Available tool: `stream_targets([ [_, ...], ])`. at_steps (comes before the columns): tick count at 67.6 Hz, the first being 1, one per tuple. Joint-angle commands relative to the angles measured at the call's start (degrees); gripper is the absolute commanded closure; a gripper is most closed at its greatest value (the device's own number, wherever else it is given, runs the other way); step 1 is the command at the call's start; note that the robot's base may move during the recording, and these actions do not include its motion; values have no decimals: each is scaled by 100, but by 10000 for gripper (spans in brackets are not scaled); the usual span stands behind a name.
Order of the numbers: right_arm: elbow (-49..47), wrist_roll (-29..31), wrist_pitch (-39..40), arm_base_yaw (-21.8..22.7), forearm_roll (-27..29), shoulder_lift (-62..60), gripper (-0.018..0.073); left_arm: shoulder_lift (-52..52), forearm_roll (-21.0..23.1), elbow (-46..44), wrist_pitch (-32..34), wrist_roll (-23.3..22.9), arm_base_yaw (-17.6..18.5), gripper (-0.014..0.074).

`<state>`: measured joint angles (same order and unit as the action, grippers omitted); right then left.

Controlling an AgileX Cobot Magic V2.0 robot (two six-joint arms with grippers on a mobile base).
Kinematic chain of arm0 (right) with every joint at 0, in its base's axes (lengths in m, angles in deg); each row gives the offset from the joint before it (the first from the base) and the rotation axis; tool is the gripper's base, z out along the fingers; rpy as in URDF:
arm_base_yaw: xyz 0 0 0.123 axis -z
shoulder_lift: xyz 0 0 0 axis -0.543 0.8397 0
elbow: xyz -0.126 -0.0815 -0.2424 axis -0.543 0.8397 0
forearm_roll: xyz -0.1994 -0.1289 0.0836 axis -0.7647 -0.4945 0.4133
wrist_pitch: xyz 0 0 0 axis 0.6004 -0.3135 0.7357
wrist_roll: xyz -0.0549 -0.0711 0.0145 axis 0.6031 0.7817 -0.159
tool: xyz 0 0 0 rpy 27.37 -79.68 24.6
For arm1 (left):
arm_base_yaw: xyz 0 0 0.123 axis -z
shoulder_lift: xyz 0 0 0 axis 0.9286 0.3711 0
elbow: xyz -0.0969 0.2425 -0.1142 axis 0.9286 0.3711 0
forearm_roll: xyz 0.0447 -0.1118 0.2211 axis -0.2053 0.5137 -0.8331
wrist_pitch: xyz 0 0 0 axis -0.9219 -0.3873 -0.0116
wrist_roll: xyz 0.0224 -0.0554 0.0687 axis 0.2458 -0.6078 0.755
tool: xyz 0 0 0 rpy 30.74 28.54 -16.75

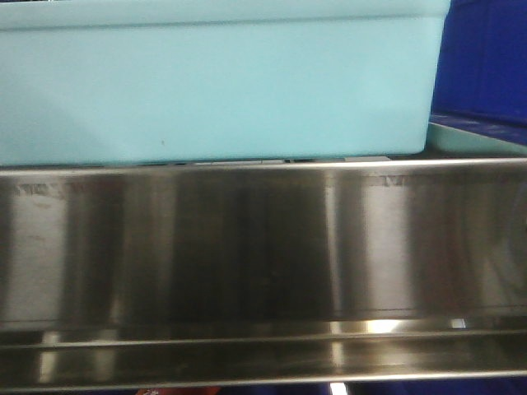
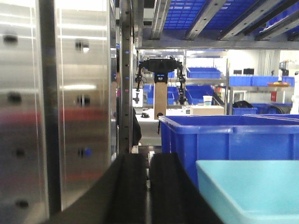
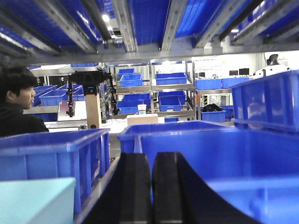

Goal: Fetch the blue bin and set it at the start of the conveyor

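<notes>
Nearest, the left gripper (image 2: 148,186) and the right gripper (image 3: 152,186) both have their fingers pressed together and hold nothing. The bin (image 1: 214,90) stands on the shelf just behind the steel rail (image 1: 263,247), between the 2 grippers. I judge each should open first, then take the rim on its own side and lift level. They should avoid the post (image 2: 28,116) at the left and the blue bins (image 3: 56,154) farther back. The conveyor is not in view.

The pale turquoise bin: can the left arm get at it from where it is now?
Probably yes. The left gripper sits just left of the pale turquoise bin, with nothing between them; its jaws look shut, so it would need to open first.
</notes>
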<state>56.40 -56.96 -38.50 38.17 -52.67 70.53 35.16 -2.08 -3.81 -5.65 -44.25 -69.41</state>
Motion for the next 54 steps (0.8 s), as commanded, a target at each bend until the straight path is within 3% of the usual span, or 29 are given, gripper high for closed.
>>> stream_targets([
  [1, -446, 46, -209, 18, 17, 380, 383, 347, 43, -551, -486, 13, 24, 368],
  [7, -716, 46, -198, 18, 17, 747, 174, 725, 43, -896, -518, 13, 24, 211],
  [13, -769, 46, -96, 18, -25, 1092, -17, 1097, 55, -1048, -428, 13, 24, 123],
  [25, -1096, 207, -79, 18, -24, 1599, -9, 1837, 229, -1547, -911, 99, 119, 67],
  [36, -1736, 460, -459, -293, 5, 2192, -9, 2466, 378, -2073, -1235, 513, 957, 66],
  [49, -2598, 460, -1077, -1300, 30, 3234, -9, 3658, 403, -2916, -1657, 513, 2115, 66],
  [54, -2915, 460, -1264, -1715, 30, 3653, -9, 4115, 403, -3216, -1700, 513, 2391, 67],
])
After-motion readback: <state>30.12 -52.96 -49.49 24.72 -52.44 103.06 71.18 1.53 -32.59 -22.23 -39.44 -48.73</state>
